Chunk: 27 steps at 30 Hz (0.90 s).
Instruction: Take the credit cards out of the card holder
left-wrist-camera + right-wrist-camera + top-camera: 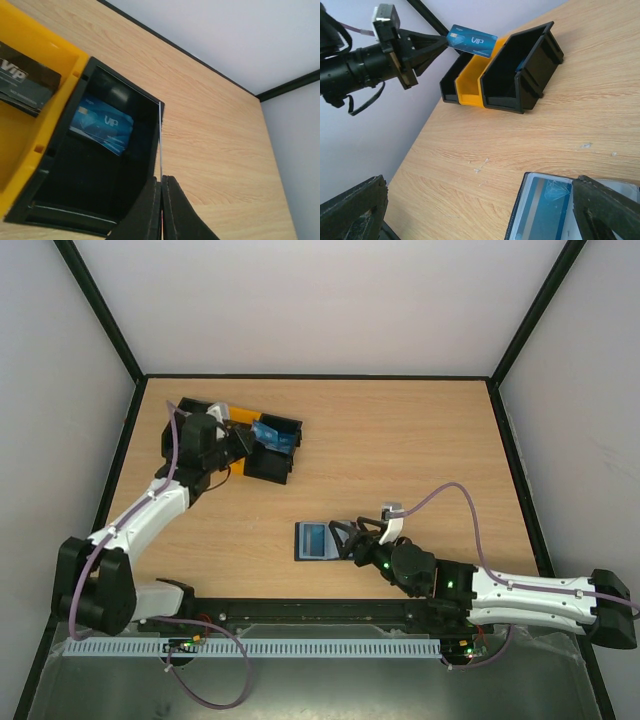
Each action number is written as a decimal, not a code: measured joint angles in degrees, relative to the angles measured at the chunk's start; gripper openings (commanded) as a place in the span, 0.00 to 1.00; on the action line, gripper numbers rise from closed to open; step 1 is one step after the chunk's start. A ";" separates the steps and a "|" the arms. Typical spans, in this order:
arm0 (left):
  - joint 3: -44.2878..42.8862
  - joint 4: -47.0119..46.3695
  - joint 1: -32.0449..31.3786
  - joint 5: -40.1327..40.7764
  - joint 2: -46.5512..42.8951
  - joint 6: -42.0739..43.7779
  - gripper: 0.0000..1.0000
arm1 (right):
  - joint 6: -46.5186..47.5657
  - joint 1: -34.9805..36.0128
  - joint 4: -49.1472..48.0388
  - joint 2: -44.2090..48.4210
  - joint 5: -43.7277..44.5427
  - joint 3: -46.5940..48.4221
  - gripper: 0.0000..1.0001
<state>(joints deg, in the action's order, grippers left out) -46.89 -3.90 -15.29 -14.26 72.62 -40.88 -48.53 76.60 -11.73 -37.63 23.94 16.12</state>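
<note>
Top external view: we see two arms working well apart over a light wooden table (pixel 420 450).
Left gripper (pixel 250 437): we find its jaws pressed together on a thin bright blue plastic credit card (pixel 471 40), which it holds above a row of bins.
Held card from the left wrist: only its thin edge (pixel 161 140) shows, standing over the side wall of the large black plastic bin (pixel 85 185).
Writing on the held card: "VIP" in white, which we read from the right wrist view.
Second blue card (pixel 102 125): it lies inside the large black plastic bin, and it also reads "VIP".
Dark grey card (pixel 25 80): it sits in the yellow plastic bin (pixel 30 150) next door, with "VIP" in pale letters.
Flat black-edged card holder (pixel 313 540): it lies flat on the table by the right arm, well apart from the bins, with a grey-blue pocket facing up.
Right gripper (pixel 348 540): we see its jaws spread wide and holding nothing.
Right fingers: one (pixel 605 210) overlaps the holder's right part, the other (pixel 355 210) is off to the side. The one off to the side does not touch it; we cannot tell whether the overlapping one touches.
</note>
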 measured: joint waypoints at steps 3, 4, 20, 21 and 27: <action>-1.70 0.00 0.00 2.03 2.64 0.83 0.03 | 0.37 0.00 0.04 0.68 -0.13 0.00 0.98; -2.29 -0.02 0.00 2.51 3.65 1.03 0.03 | 0.48 0.00 0.07 0.70 -0.17 0.00 0.98; -8.09 -4.94 0.00 3.82 20.70 2.12 0.03 | 2.14 0.00 0.83 0.87 -0.17 0.00 0.98; -8.41 -5.27 0.00 3.80 21.68 2.12 0.03 | 2.23 0.00 0.85 0.87 -0.15 0.00 0.98; -10.14 -6.10 0.00 3.80 25.77 2.23 0.03 | 2.84 0.00 1.16 0.90 0.26 0.00 0.98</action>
<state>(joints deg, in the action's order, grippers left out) -57.04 -10.00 -15.29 -10.46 98.39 -38.65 -45.69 76.60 -10.57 -36.73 24.21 16.12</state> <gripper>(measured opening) 0.032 0.977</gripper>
